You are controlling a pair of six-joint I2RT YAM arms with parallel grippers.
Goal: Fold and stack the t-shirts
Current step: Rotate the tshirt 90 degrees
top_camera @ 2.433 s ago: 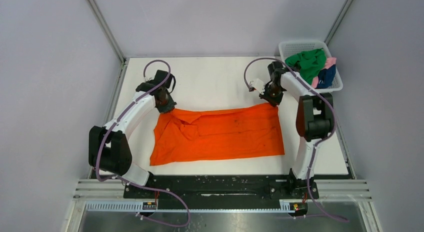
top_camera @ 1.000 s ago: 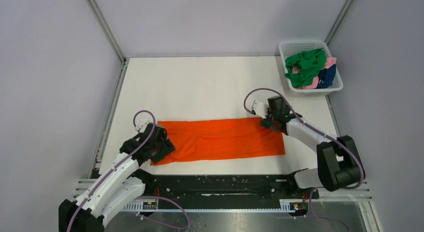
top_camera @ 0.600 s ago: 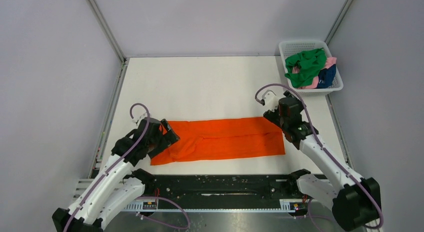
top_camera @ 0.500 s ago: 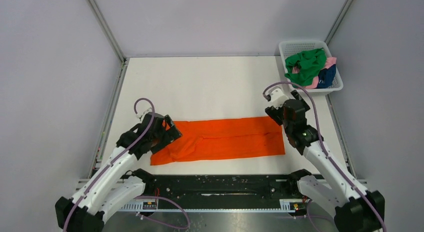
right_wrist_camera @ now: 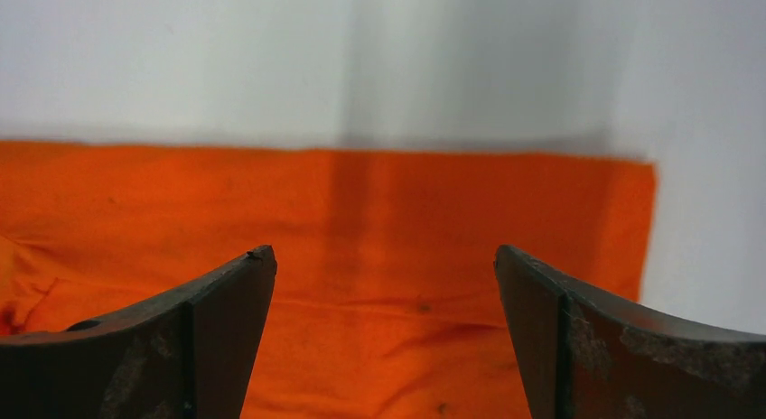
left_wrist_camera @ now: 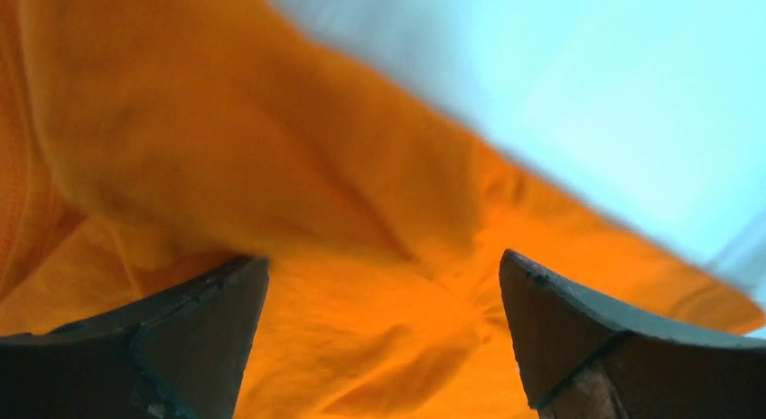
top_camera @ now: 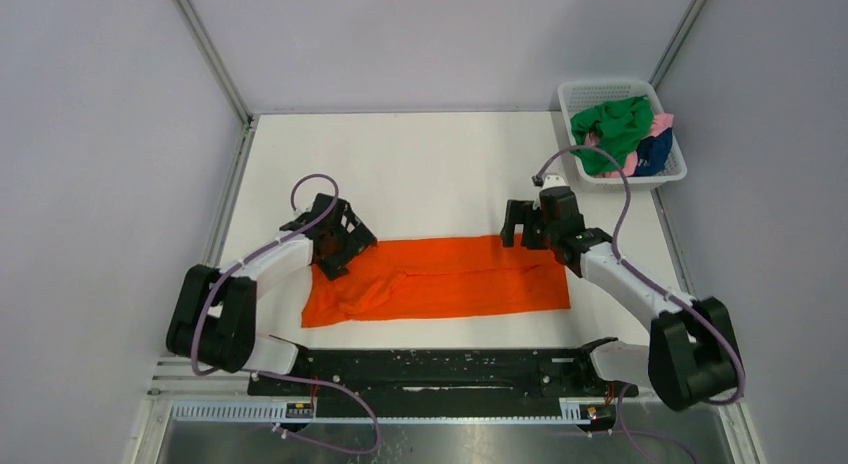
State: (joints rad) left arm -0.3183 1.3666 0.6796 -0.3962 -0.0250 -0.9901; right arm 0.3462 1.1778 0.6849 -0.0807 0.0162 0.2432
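On top view: white table (top_camera: 430, 174), with the orange t-shirt (top_camera: 450, 279) lying on it as a long flat band running 9 to 3 o'clock, toward the 6 o'clock side of table centre. Its 9 o'clock end is rumpled; the rest is fairly smooth.

Basket (top_camera: 600, 86) sits at the table's 1 o'clock corner, well apart from the orange shirt. Inside it, the green t-shirt (top_camera: 615, 129) is bunched on top and spills over the 9 o'clock wall. The navy t-shirt (top_camera: 652, 152) and pink t-shirt (top_camera: 663, 121) are wedged at its 3 o'clock side.

Left gripper (top_camera: 338, 252) is over the orange shirt's 10 o'clock corner. Left wrist view is blurred: fingers (left_wrist_camera: 199, 338) are spread wide, and orange cloth (left_wrist_camera: 271, 166) fills the gap beyond them with nothing pinched. Cannot tell if the tips touch the cloth.

Right gripper (top_camera: 518, 230) is at the shirt's 12 o'clock edge, near its 1 o'clock corner. Right wrist view: fingers (right_wrist_camera: 578, 347) are spread wide and hold nothing. The flat orange cloth (right_wrist_camera: 361, 211) lies below them, its edge and corner visible against white table (right_wrist_camera: 271, 58).
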